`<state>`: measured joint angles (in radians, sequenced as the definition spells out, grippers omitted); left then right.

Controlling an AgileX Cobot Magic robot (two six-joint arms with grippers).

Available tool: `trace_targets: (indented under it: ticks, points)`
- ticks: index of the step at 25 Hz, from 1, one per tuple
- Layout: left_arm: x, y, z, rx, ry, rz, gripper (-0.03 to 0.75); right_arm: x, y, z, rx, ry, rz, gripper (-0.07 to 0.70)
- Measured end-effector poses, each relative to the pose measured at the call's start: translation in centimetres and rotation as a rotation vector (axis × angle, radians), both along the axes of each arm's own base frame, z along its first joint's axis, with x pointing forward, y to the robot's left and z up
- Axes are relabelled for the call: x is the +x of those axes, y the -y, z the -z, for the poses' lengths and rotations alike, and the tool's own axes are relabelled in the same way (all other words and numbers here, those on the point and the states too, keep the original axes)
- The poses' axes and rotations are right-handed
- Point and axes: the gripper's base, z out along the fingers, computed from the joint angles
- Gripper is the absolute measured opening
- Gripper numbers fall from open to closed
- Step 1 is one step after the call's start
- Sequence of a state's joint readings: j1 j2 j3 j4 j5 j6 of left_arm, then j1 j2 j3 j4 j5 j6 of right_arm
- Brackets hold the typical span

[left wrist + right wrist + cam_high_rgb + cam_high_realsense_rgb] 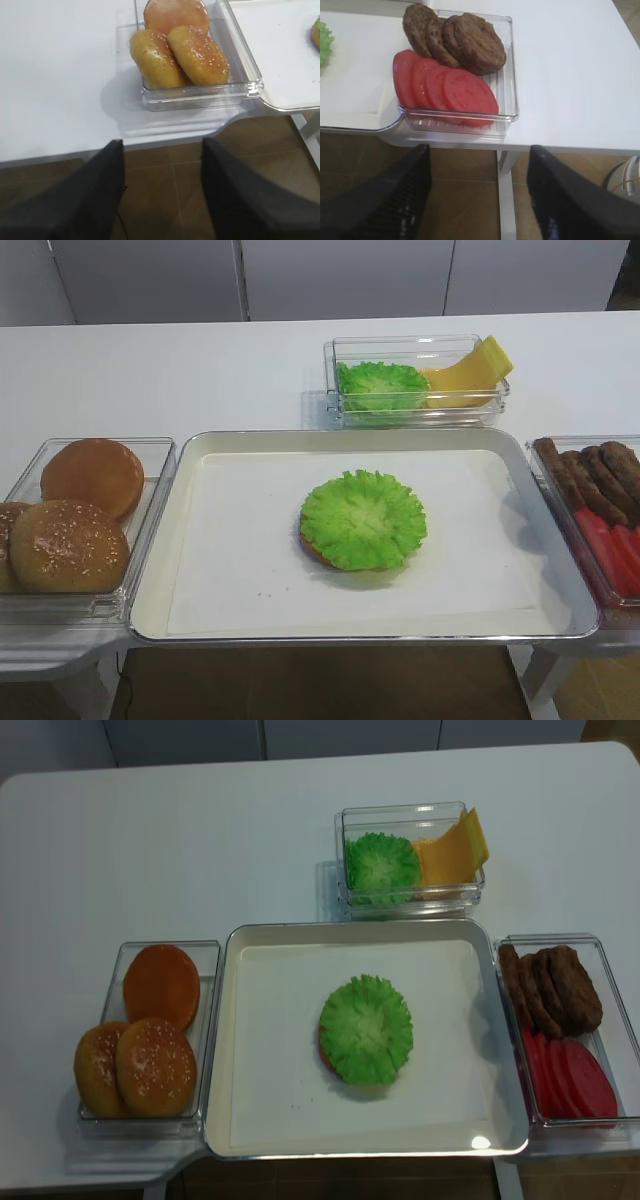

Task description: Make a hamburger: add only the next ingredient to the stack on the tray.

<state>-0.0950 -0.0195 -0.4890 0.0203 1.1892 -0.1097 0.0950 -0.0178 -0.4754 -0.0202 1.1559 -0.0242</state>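
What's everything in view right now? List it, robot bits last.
tray: 1, silver with white paper liner, centre of the table
lettuce leaf: 1, bright green, lying on the bun bottom in the tray
bun bottom: 1, golden-brown rim, mostly hidden under the leaf
spare lettuce: green, count unclear, in the clear container behind the tray
cheese slices: yellow, count unclear, same container, right side
buns: 3 visible, brown, two with sesame, clear container left of the tray
patties: brown, about 3, far end of the right container
tomato slices: red, about 4, near end of the same container
table: 1, white
left claw: open, empty, off the table's front edge
right claw: open, empty, off the table's front edge
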Motion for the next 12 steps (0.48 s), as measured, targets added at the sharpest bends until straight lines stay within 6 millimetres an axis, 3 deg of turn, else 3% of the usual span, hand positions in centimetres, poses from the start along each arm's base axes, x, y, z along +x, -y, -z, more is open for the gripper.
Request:
trace_targets:
  ticks: [12]
  points:
    - [-0.01,0.03,0.0,0.0,0.0,-0.027,0.372,0.0,0.0,0.0,0.0,0.0,0.0,0.46]
